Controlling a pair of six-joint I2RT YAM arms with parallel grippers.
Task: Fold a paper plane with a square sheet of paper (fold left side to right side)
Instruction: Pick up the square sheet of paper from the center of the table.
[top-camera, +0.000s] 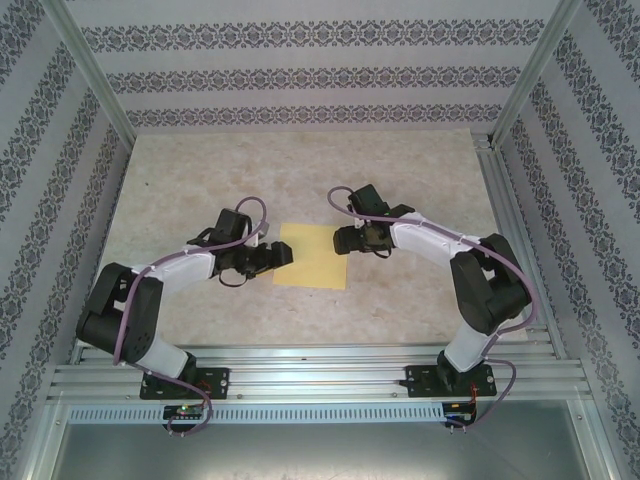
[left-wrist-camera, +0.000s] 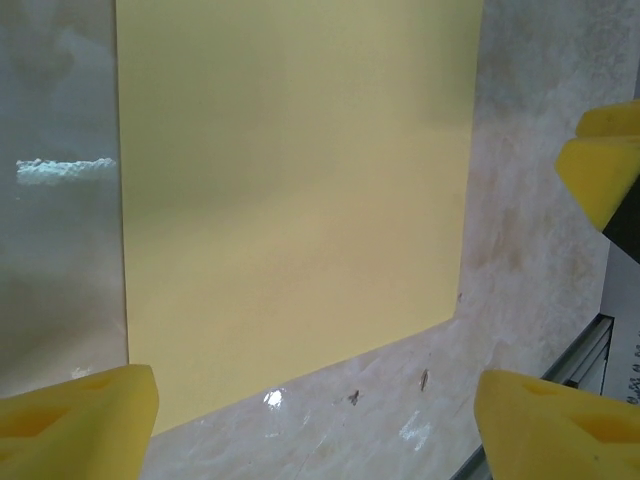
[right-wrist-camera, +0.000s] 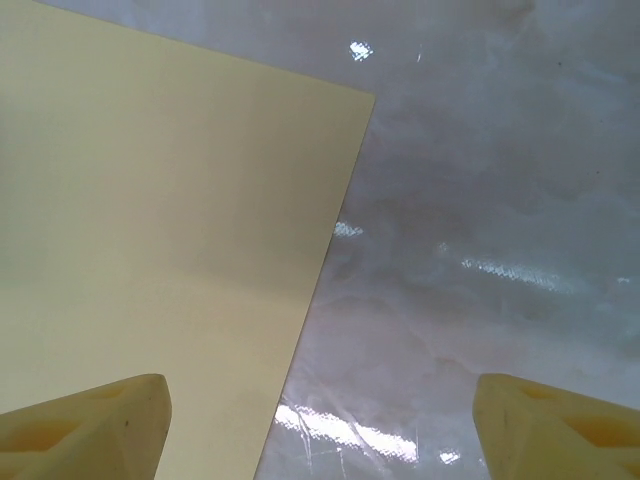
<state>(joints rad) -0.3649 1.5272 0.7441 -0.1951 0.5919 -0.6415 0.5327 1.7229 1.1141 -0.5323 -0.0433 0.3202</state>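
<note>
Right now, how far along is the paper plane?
Barely begun. Nothing is folded: the square sheet of paper lies flat and uncreased on the table. The left fingers and right fingers are poised at its sides, apart, holding nothing. The left-to-right fold and all later creases remain.

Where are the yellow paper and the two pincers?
yellow paper (top-camera: 312, 258): top view, its flat middle.
left pincer (top-camera: 285, 255): top view, between its fingertips.
right pincer (top-camera: 339, 240): top view, between its fingertips.

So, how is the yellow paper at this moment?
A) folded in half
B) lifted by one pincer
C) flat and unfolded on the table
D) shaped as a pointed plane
C: the square sheet of paper lies flat on the table, with no crease showing.
</note>
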